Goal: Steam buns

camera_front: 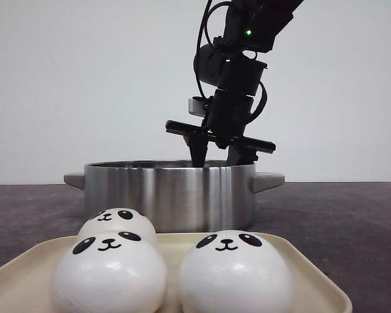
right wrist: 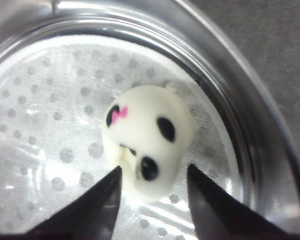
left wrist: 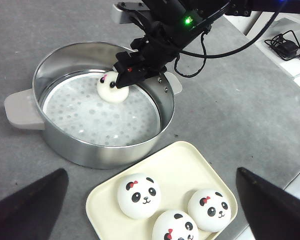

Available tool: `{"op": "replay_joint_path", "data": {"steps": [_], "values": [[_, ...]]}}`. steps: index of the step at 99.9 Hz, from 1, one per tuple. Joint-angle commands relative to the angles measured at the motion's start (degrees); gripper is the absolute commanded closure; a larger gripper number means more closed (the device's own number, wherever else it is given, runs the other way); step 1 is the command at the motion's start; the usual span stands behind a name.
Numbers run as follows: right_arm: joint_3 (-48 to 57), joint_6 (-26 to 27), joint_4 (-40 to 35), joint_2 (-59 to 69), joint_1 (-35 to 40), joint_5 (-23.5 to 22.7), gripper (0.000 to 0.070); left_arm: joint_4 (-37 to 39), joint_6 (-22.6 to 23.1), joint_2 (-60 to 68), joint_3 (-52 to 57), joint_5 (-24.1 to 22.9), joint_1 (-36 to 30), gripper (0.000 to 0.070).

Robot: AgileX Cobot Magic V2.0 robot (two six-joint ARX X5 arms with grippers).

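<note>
One cream panda bun (right wrist: 147, 135) lies on the perforated liner inside the steel pot (camera_front: 169, 189), near its far wall; it also shows in the left wrist view (left wrist: 112, 89). My right gripper (right wrist: 154, 169) reaches down into the pot, and its open fingers straddle the bun's near end with small gaps. It also shows in the front view (camera_front: 216, 155). Three panda buns (left wrist: 138, 196) (left wrist: 208, 210) (left wrist: 175, 227) sit on the cream tray (left wrist: 180, 160) in front of the pot. My left gripper (left wrist: 151, 171) hovers high above the tray, open and empty.
The pot has two grey side handles (left wrist: 22, 107). A black cable and adapter (left wrist: 285, 47) lie on a white surface past the table's edge. Grey tabletop surrounds the pot and tray (camera_front: 176, 242).
</note>
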Motion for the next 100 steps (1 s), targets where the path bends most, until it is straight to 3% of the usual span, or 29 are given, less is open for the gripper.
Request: {"op": "replay_joint_path", "data": {"steps": [1,14,43,51,62,84,100], "values": [[1.3,-0.2,0.0,1.6,0.5,0.1,0.034,0.4,0.2,0.3,1.2,-0.2,-0.3,0.0],[1.4,0.0,1.0,1.6,0.5,0.0,0.0281,0.3,0.2,0.3,1.2,-0.2,-0.3,0.0],[7.8,-1.6,-1.5,-4.2,0.5,0.2,0.0286,-1.2,0.2,0.3,1.2,-0.2,-0.3,0.0],[8.2,-5.4,-2.1,-8.4,1.5,1.1,0.039,-1.2,-1.0,0.7,1.2,-0.2,-0.3,0.0],[8.1,-10.8,-4.9,-15.3,4.1,6.5,0.07,-1.3,-1.6,2.6,1.2,0.2,-0.3,0.0],[8.0,-13.1,-7.3,-30.3,11.2,16.8,0.0694,-4.5,-5.9,9.7,1.2,0.2,-3.3,0.0],[8.0,-13.8,-7.9,-41.4,17.9,23.9,0.0694,-5.9,-9.2,16.3,1.1,0.0,-9.1,0.0]]}}
